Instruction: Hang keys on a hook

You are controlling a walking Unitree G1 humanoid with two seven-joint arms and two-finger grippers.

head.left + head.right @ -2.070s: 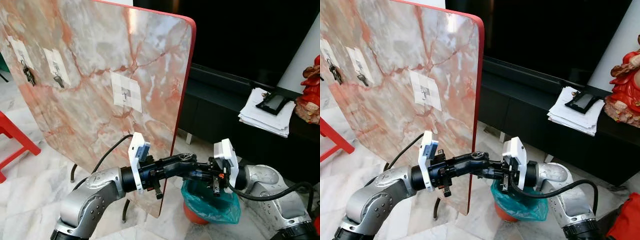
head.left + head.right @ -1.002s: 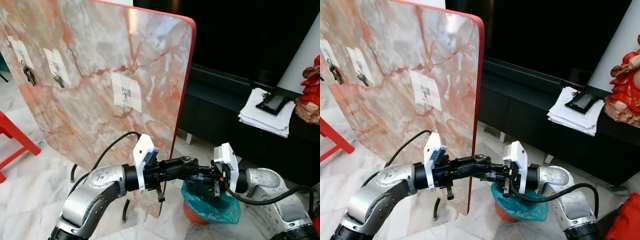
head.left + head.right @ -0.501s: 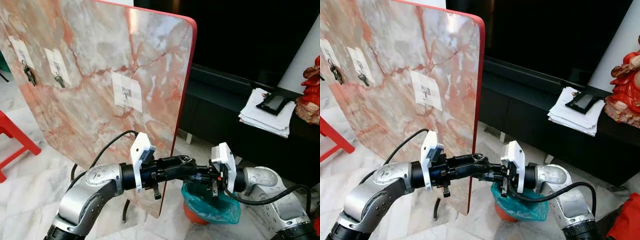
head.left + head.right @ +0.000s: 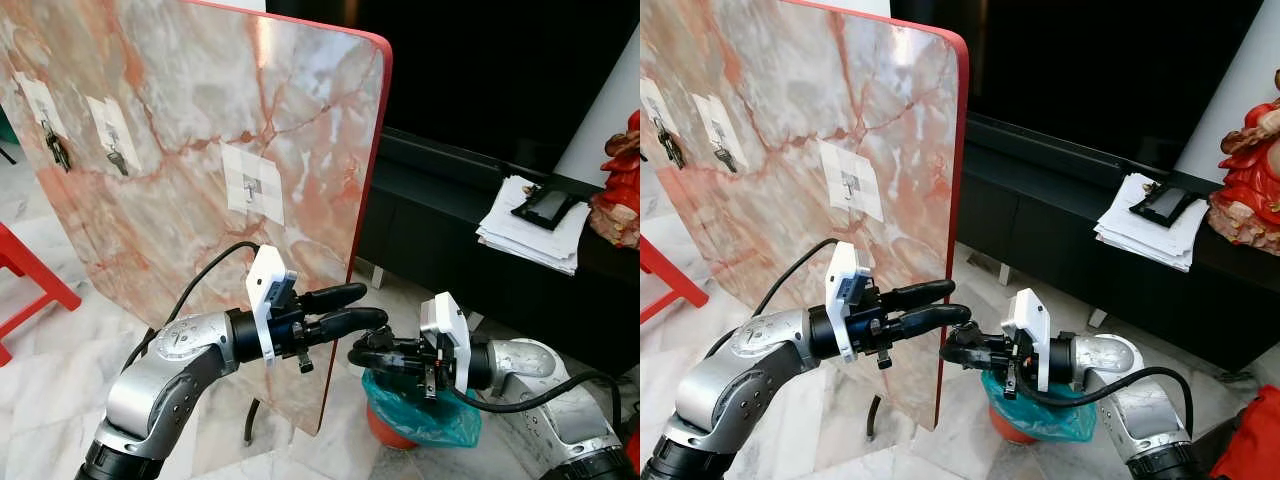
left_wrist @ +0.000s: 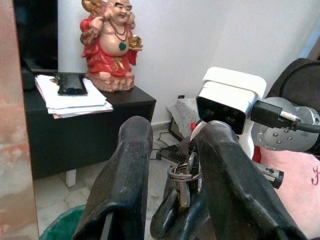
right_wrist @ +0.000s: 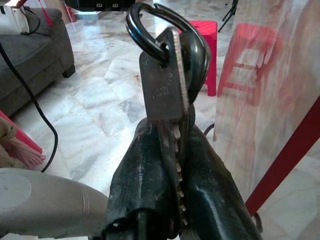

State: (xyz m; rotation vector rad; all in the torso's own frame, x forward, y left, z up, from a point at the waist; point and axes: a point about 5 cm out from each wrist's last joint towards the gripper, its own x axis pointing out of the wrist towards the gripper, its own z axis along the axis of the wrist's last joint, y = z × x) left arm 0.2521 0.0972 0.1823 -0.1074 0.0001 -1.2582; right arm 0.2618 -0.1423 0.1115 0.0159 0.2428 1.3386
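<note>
both silver arms bent inward, forearms meeting low in centre of frame. left gripper (image 4: 352,305) at centre, pointing right, two black fingers (image 5: 125,190) spread apart, one above other, nothing between them. right gripper (image 4: 952,347) just below and right of it, pointing left toward left gripper, fingers (image 6: 200,185) pressed together, clamping keys (image 6: 167,85), ring standing past tips. white camera block on each wrist. cable loops off left forearm, another off right elbow.

Marble floor (image 4: 60,350), black TV cabinet (image 4: 440,215) w/ papers (image 4: 525,235), red stool (image 4: 25,270), grey sofa (image 6: 27,55).
</note>
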